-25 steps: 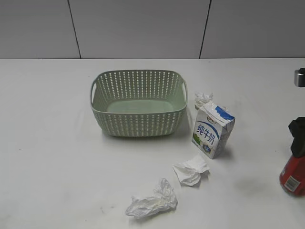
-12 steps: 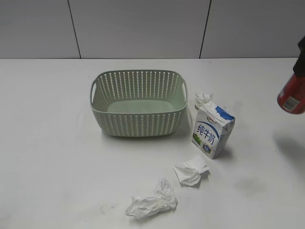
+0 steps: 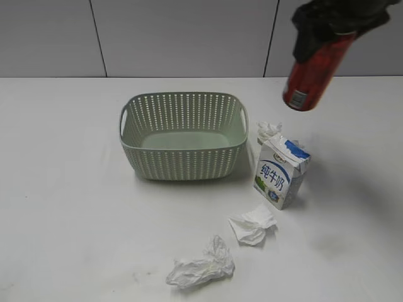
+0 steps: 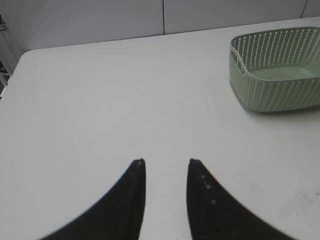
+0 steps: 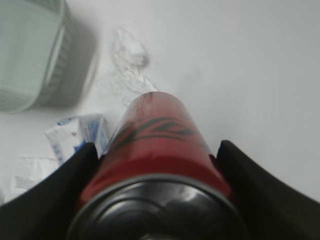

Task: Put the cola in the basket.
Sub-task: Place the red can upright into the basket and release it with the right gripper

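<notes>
My right gripper (image 3: 330, 28) is shut on the cola (image 3: 313, 75), a slim red can, and holds it tilted high in the air to the right of the basket and above the milk carton. The right wrist view shows the can (image 5: 155, 145) between the two fingers (image 5: 156, 165). The pale green basket (image 3: 182, 154) stands empty at the middle of the table; it also shows in the left wrist view (image 4: 277, 95) and, blurred, in the right wrist view (image 5: 50, 70). My left gripper (image 4: 165, 161) is open and empty over bare table, far left of the basket.
A white-and-blue milk carton (image 3: 281, 171) stands right of the basket. Crumpled paper (image 3: 268, 131) lies behind the carton, in front of it (image 3: 252, 226), and near the table's front (image 3: 201, 265). A grey panelled wall runs behind the table.
My right gripper has lifted the cola from the table at the far right, up and to the left, to a spot above the carton. The left arm has not visibly moved.
</notes>
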Controlling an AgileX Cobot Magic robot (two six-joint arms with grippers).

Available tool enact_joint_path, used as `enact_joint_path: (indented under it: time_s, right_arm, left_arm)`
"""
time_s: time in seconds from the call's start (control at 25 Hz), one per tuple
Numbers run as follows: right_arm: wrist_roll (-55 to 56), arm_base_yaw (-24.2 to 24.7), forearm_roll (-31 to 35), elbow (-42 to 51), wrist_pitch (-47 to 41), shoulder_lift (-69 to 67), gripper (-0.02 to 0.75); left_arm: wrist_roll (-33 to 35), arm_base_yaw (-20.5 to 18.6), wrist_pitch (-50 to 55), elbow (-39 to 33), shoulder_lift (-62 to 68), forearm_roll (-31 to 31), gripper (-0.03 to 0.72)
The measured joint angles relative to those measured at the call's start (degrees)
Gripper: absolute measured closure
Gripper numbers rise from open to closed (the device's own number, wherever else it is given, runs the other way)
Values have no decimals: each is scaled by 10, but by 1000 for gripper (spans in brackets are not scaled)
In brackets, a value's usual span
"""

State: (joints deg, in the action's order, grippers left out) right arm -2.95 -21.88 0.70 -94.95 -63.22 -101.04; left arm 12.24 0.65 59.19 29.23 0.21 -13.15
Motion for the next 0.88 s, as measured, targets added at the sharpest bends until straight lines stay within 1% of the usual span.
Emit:
enact_joint_path:
  time_s: [0.16,0.28,0.4,0.52,0.64,0.88]
  right_arm:
    - [0,-51,10,-101,-1,-78,220]
    - [0,-77,32,-179,-3,-131,220]
    - [1,-100,39,-237,-11,-181,220]
    - [1,-121,40,-270,-13,-226,220]
    - [1,-136,40,-277,-13,-262,219]
    - [1,-142,42,-277,-15,-312,219]
  left_arm:
    - [0,0,0,0,0,0,460]
    - [0,0,0,0,0,0,460]
    - [0,0,0,0,0,0,460]
    - [0,0,0,0,0,0,460]
    - [0,0,0,0,0,0,460]
    - [0,0,0,0,0,0,460]
